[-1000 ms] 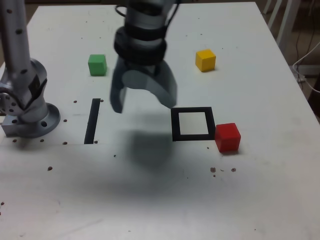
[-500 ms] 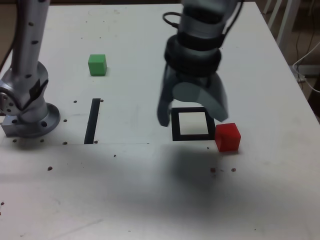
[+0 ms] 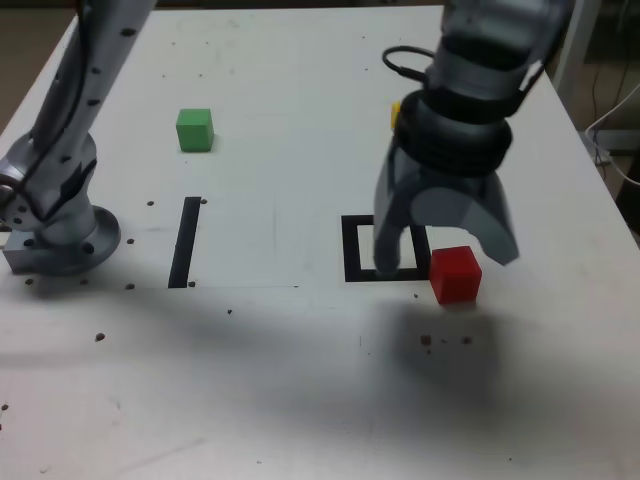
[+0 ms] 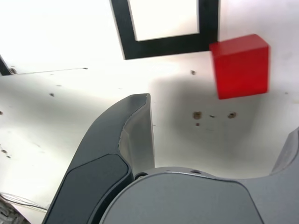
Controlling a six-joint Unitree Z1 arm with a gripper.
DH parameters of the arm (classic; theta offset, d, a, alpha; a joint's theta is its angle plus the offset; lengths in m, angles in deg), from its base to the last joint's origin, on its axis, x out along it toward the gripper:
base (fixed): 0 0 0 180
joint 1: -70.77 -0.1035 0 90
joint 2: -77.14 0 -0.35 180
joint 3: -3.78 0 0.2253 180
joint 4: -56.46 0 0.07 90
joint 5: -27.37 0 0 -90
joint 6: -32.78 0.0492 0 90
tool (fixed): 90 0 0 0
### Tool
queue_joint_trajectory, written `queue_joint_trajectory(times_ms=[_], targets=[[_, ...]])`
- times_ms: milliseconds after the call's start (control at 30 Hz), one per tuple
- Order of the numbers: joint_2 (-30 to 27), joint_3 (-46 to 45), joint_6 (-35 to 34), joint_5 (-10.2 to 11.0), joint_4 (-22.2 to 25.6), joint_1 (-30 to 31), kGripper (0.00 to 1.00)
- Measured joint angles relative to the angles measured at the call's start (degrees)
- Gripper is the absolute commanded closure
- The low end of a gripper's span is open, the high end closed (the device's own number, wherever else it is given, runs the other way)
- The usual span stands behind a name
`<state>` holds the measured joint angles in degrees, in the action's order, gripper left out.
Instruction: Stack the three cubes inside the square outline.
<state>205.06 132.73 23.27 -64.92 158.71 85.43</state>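
The red cube [image 3: 455, 275] [image 4: 240, 65] rests on the white table, touching the square outline [image 3: 352, 250] [image 4: 163, 42] at its near right corner in the exterior view. My gripper [image 3: 445, 260] [image 4: 222, 116] hangs open above them and holds nothing. One finger [image 3: 385, 250] is in front of the outline; the other finger [image 3: 500, 240] is beyond the red cube on the exterior view's right. The green cube [image 3: 194, 130] sits far back on the exterior view's left. Only a sliver of the yellow cube [image 3: 395, 112] shows behind the arm.
A straight black strip [image 3: 185, 240] lies left of the outline in the exterior view. The arm's base [image 3: 55, 225] stands at the table's left edge. Small dark specks [image 3: 445, 342] dot the table near the red cube.
The open gripper has swept toward the exterior view's right, from left of the outline to over the outline and the red cube. It now covers most of the yellow cube. No cube has moved.
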Motion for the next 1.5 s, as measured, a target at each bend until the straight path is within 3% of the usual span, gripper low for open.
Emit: queue_joint_trajectory(times_ms=[300, 667, 833, 1133, 1500], targets=[[4.89, 2.58, 1.36, -2.29, 0.37, -1.56, 0.03], [8.06, 3.52, 3.96, -3.56, 0.30, -4.22, 0.08], [8.95, 3.54, 4.34, -4.06, 0.32, -4.69, 0.20], [9.65, 3.97, 4.35, -4.12, 0.76, -4.97, 0.63], [9.65, 4.19, 4.99, -3.66, 0.86, -4.97, 0.67]])
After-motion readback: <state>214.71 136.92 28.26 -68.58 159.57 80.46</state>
